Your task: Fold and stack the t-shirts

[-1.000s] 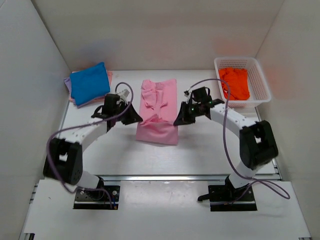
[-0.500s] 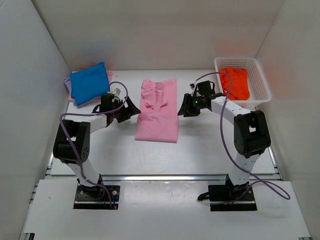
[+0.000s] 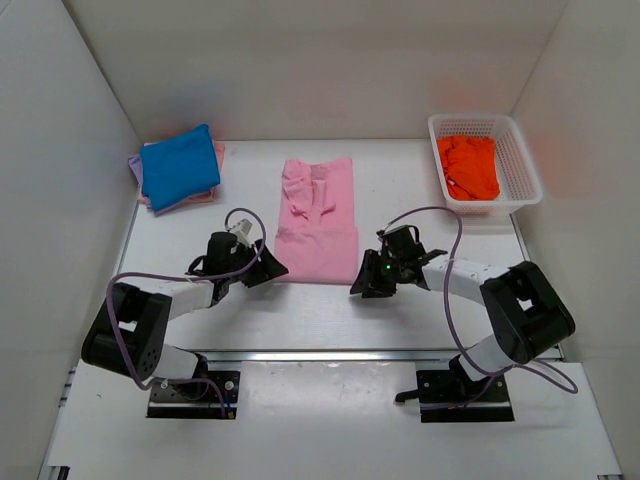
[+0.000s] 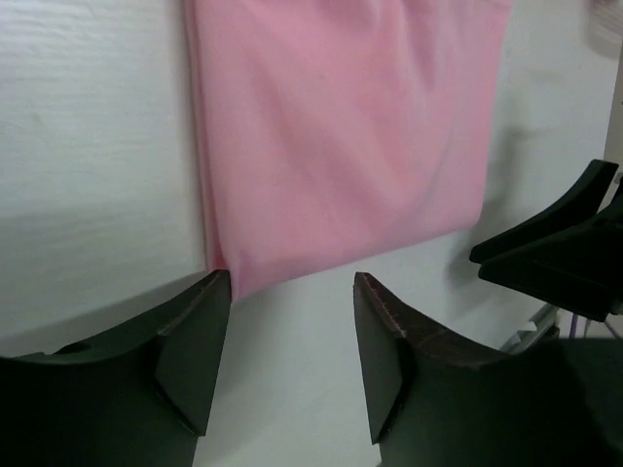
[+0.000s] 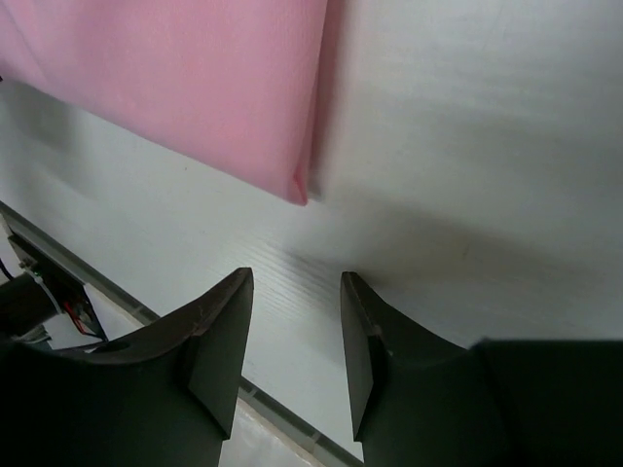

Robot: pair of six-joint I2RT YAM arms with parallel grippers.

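The pink t-shirt (image 3: pixel 317 220) lies flat on the table (image 3: pixel 420 200). Its near half is folded into a smooth rectangle and its far half is rumpled. I have both arms crouched low at its near edge.

The left gripper (image 3: pixel 268 270) sits just off the shirt's near left corner. Its forearm stretches along the table towards the shirt and its elbow is bent out to the left. In my left wrist view the two dark fingers (image 4: pixel 190 341) stand apart with nothing between them. The pink corner is just ahead of the left-hand finger, and I cannot tell whether it touches.

The right gripper (image 3: pixel 358 285) mirrors this at the shirt's near right corner. Its forearm runs in from the right and its elbow is folded well out from the shirt. In the right wrist view its fingers (image 5: pixel 219 341) are spread too. They hold nothing, and the shirt's corner lies a little ahead of the gap over bare table.

Well to the left of the pink shirt's far end, a folded blue t-shirt (image 3: pixel 178 165) tops a small stack. The edge of a lavender t-shirt (image 3: pixel 134 165) peeks out beneath it. Well to the right of that far end, an orange t-shirt (image 3: pixel 470 167) is bunched inside a white lattice basket (image 3: pixel 525 170).
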